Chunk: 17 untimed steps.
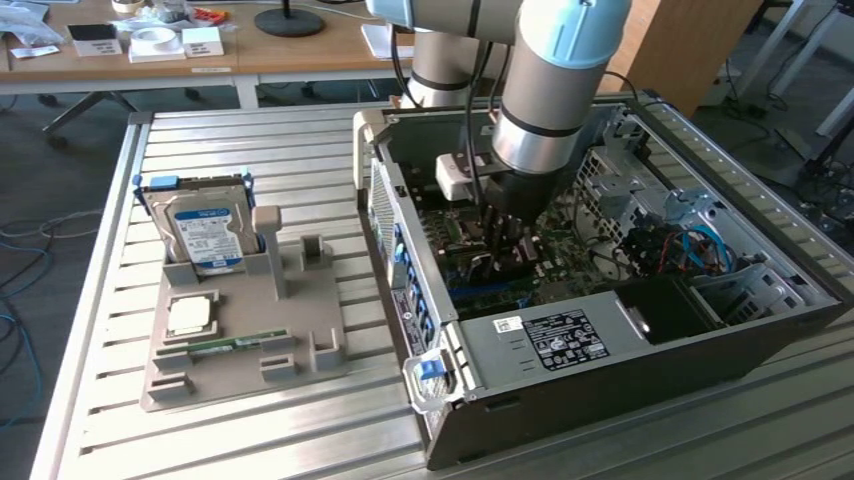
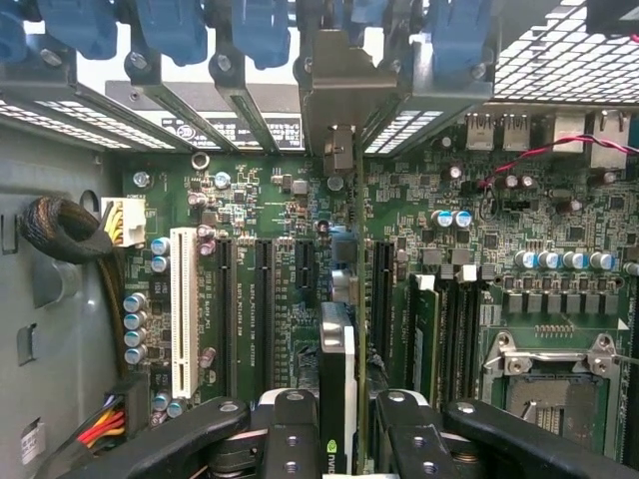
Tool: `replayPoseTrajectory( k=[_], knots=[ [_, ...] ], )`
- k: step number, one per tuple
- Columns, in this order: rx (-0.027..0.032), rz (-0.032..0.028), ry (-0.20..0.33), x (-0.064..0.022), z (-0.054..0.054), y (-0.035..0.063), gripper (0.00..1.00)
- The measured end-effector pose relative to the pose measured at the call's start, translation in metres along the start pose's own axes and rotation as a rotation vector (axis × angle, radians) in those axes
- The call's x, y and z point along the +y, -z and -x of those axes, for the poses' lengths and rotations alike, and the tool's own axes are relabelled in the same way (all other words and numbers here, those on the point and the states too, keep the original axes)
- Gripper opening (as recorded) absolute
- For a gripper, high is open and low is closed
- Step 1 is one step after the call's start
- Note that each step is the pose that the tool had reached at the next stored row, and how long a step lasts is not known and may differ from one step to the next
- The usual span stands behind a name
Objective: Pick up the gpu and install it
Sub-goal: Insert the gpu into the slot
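Observation:
My gripper is down inside the open computer case, over the green motherboard. In the wrist view its black fingers are shut on the gpu, a thin card seen edge-on. The card stands upright among the black expansion slots. Its metal bracket reaches the rear slot openings under the blue latches. Whether the card's edge sits in a slot is hidden by the card itself.
A grey holder on the slatted table, at the exterior view's left, carries a hard drive, a CPU and a memory stick. Inside the case are the power supply, the CPU socket, memory modules and cables.

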<state>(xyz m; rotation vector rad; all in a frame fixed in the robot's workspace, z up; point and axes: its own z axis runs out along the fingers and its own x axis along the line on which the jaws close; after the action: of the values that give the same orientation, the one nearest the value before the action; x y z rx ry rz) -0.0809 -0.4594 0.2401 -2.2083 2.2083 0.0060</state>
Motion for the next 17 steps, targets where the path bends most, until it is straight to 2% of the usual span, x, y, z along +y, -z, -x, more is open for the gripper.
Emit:
replayPoseTrajectory(
  k=[17],
  knots=[
    [0.0, -0.0023, 0.0, 0.002, 0.0, -0.0022, 0.27]
  ],
)
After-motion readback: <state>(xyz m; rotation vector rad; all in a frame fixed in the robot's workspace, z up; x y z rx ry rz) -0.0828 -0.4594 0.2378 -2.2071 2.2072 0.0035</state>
